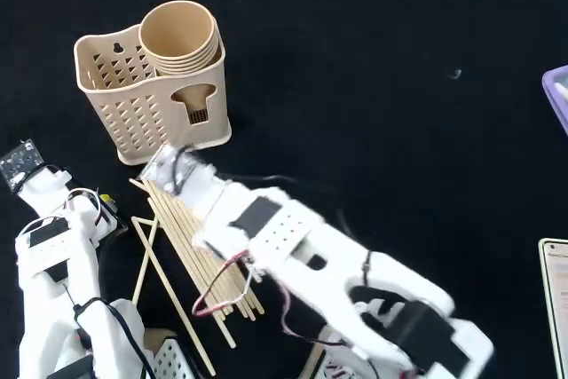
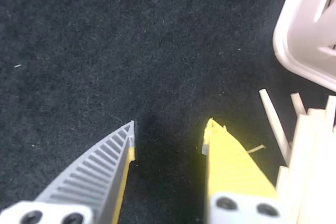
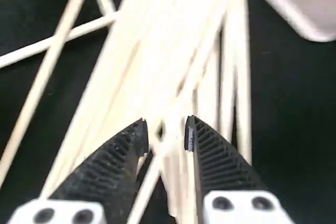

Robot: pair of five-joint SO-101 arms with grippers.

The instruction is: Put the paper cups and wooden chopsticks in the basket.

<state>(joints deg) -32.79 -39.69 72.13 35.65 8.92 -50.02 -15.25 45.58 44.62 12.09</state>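
A beige slotted basket (image 1: 133,99) stands at the far left with several stacked paper cups (image 1: 180,35) in one compartment. A bundle of wooden chopsticks (image 1: 191,250) lies on the black table in front of it, with two loose sticks crossed to its left. My right gripper (image 1: 173,169) hovers over the bundle's far end. In the right wrist view the right gripper (image 3: 164,132) is open by a narrow gap, with chopsticks (image 3: 173,51) running under and between its fingertips. My left gripper (image 2: 169,132) is open over bare cloth, beside the chopstick ends (image 2: 274,119) and the basket's corner (image 2: 310,40).
The left arm (image 1: 53,255) sits at the near left, just left of the loose sticks. A purple object (image 1: 557,95) and a white card (image 1: 556,295) lie at the right edge. Black cloth stretches across the middle and right.
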